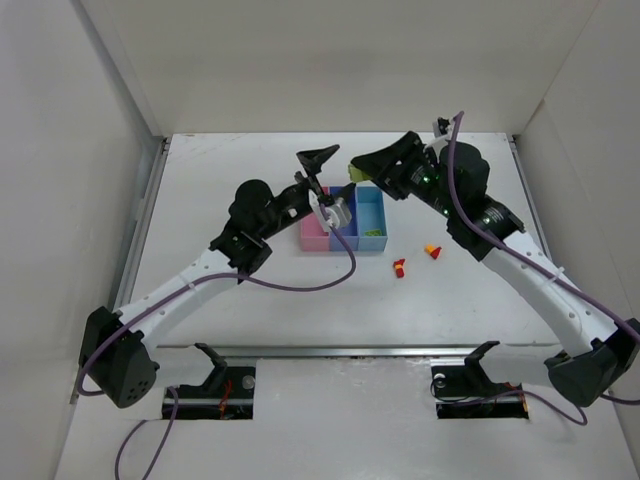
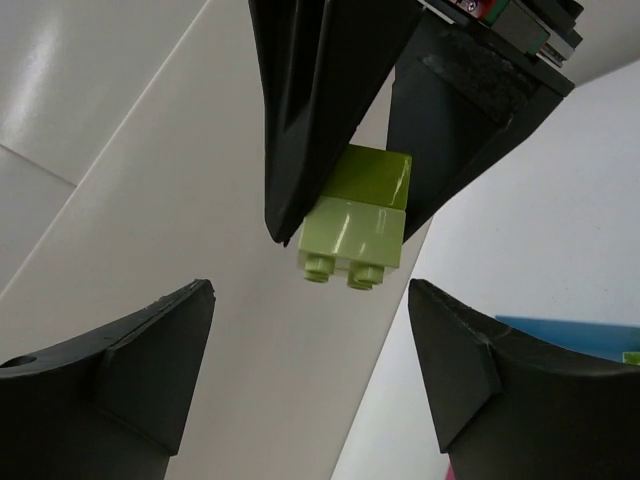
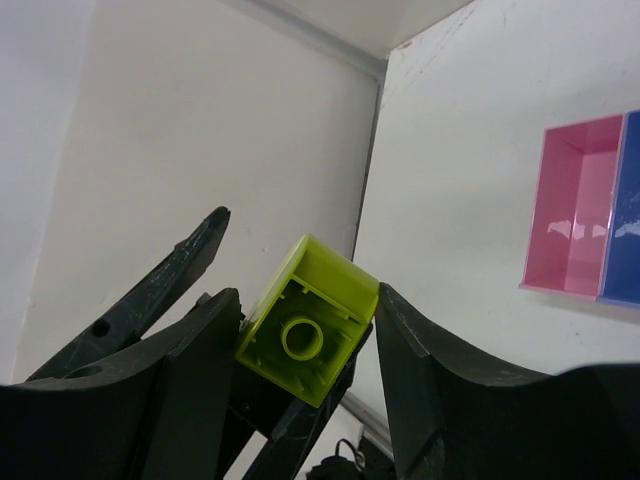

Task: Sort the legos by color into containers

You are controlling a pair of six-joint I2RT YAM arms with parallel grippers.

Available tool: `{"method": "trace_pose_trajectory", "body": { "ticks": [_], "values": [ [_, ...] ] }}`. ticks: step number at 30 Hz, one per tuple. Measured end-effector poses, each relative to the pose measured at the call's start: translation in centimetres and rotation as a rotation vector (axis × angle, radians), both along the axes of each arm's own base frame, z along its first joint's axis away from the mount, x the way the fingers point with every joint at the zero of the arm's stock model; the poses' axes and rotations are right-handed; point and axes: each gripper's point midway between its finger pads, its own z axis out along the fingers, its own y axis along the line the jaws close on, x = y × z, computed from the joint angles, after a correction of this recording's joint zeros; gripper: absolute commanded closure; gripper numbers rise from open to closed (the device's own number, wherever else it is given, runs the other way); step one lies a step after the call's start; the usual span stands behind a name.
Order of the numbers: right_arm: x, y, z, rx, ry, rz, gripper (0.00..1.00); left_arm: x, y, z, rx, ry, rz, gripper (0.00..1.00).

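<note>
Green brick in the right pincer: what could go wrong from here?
1. Green brick sits tilted near the tips of the right pincer; it could twist free.
2. The open left pincer is close by; the two could knock together.
3. A loose brick may miss the light blue bin, where a green piece lies.

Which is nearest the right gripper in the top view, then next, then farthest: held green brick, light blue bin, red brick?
1. Green brick, clamped in the right gripper itself.
2. Light blue bin, just below it in view.
3. Red brick, loose, farther down and right.
</note>
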Motion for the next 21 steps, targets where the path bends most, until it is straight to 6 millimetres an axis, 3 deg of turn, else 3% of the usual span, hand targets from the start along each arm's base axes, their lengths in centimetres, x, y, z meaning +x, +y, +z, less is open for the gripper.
{"method": "trace_pose_trajectory", "body": {
  "ticks": [6, 12, 21],
  "values": [
    [-0.4, 0.5, -0.6, -0.012, 0.005, 0.016, 1.00, -0.3, -0.4, 0.0, -0.007, 0.010, -0.031, 0.49],
    [-0.2, 0.7, -0.8, -0.013, 0.003, 0.018, 1.00, -0.8, -1.0, -0.7, 0.004, 0.035, -0.074, 0.63],
    [0.1, 0.8, -1.3, -0.020, 0.009, 0.008, 1.00, -0.8, -1.1, -1.3, 0.013, 0.060, -0.079, 0.64]
  ]
}}
